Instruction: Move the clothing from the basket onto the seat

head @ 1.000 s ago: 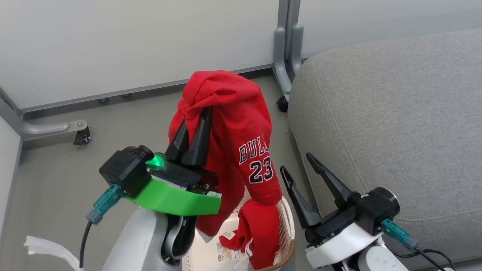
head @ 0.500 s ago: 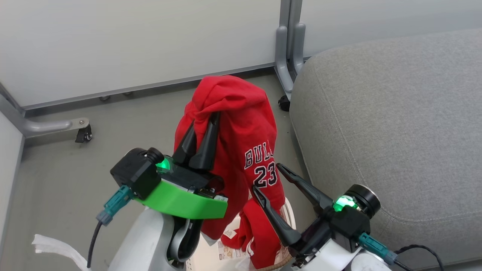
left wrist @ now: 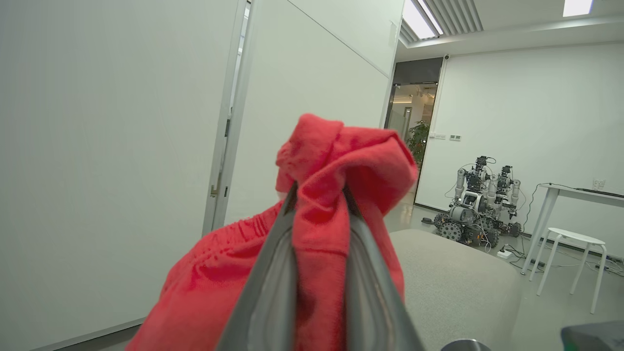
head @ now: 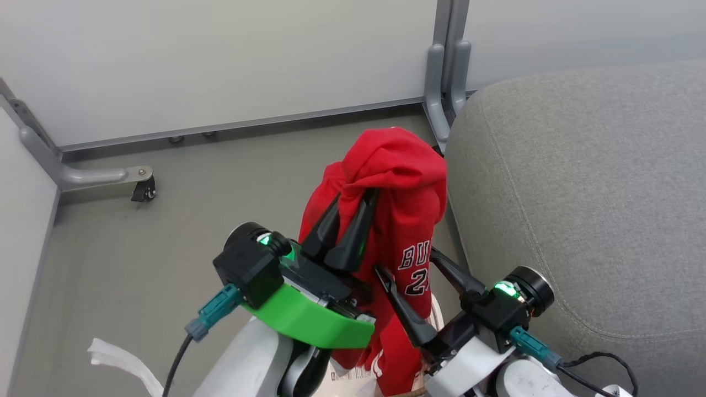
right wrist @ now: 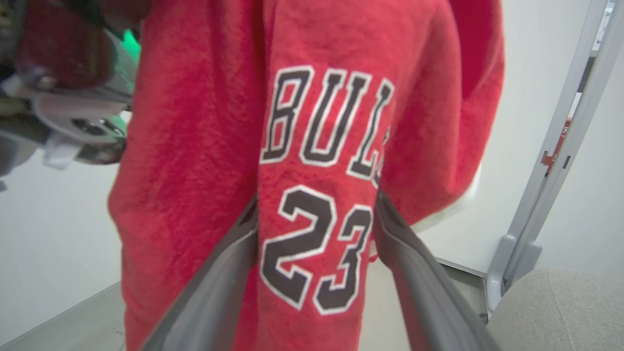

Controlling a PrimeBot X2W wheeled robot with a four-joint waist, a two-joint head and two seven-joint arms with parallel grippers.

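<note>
Left end effector (head: 356, 197) is up high, and its two dark fingers are pinched nearly together on a bunch of the red jersey (head: 397, 165). In the left wrist view a fold of cloth is squeezed right between those fingers (left wrist: 319, 190), and the rest of the jersey (left wrist: 341, 156) balloons over the tips and spills down both sides. It hangs in the air over the grey floor (head: 165, 248), just beside the rounded corner of the seat (head: 579, 193). I can't tell whether cloth and cushion touch.

The lettering hangs lower down, facing the right arm. The right end effector (head: 405, 260) is spread wide and grips nothing. One finger stands on each side of the hanging panel. From its own wrist view (right wrist: 317, 197) the "23" sits squarely between the two fingers with "BUL" above, on the jersey (right wrist: 195, 146). The cloth drapes close to both fingers, and contact is hard to judge.

More red cloth with a white stripe (head: 389, 358) shows low between the two arms. The seat (right wrist: 560, 312) lies off to the right, with no clothing on it.
</note>
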